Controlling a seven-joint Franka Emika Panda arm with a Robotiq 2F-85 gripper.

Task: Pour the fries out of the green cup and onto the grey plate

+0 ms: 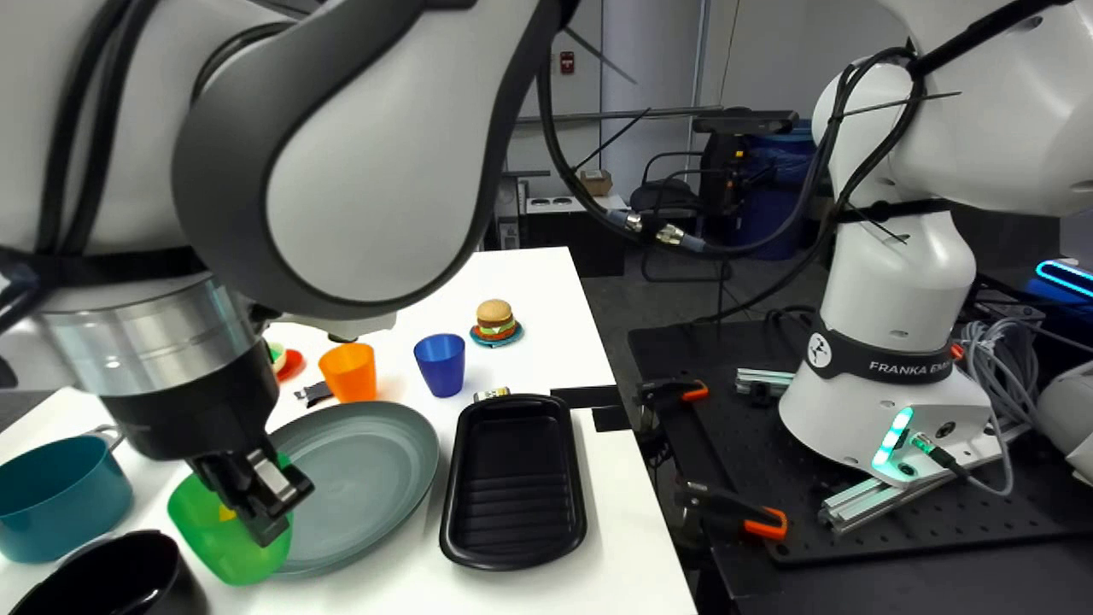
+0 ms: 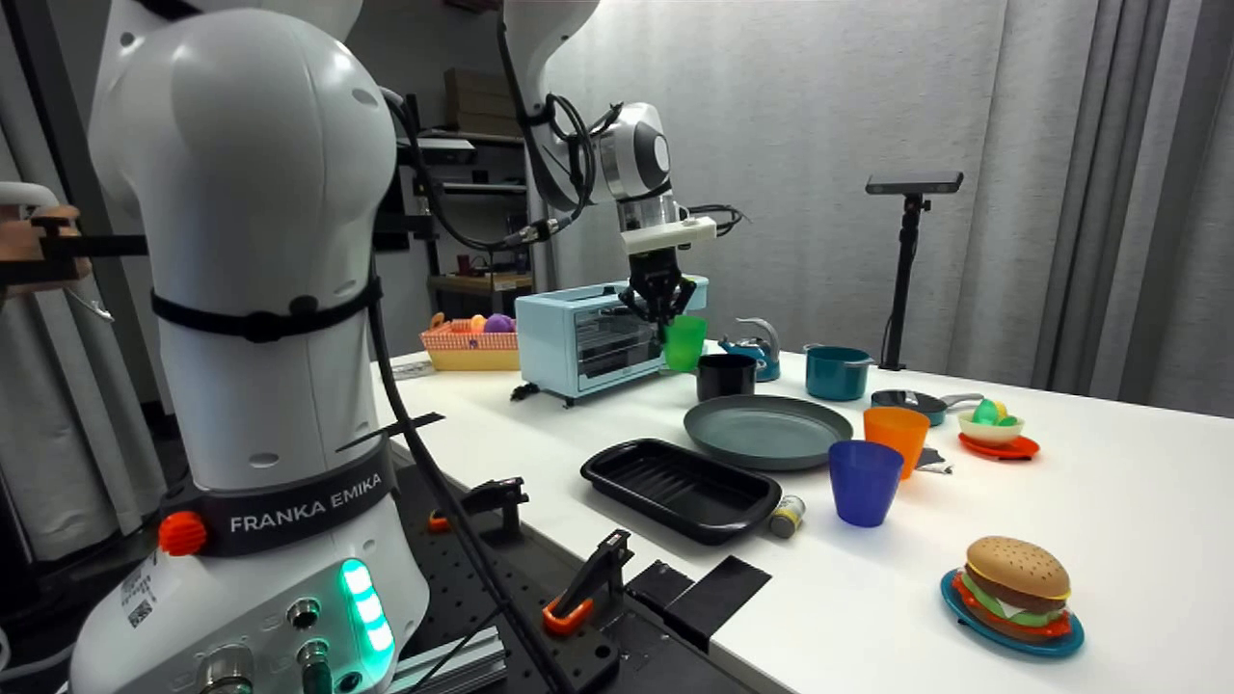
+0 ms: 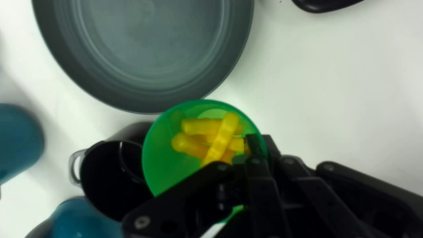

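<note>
My gripper [image 3: 262,145] is shut on the wall of the green cup [image 3: 162,168], one fingertip inside the rim and one outside. Several yellow fries [image 3: 219,138] lie in the bottom of the cup; a bit of yellow shows in an exterior view [image 1: 226,513]. The cup is roughly upright and held above the table, as an exterior view shows [image 2: 684,344]. The grey plate [image 3: 152,43] is just beyond the cup in the wrist view, with bare surface showing. The plate also shows in both exterior views [image 1: 367,478] [image 2: 766,429]; the arm and cup cover part of it in an exterior view.
A black pot [image 3: 109,178] stands close beside and below the cup. A teal pot [image 1: 60,500] stands near it. A black tray [image 1: 512,483], orange cup [image 1: 348,372] and blue cup [image 1: 440,366] surround the plate. A light-blue toaster oven [image 2: 549,337] stands behind the gripper.
</note>
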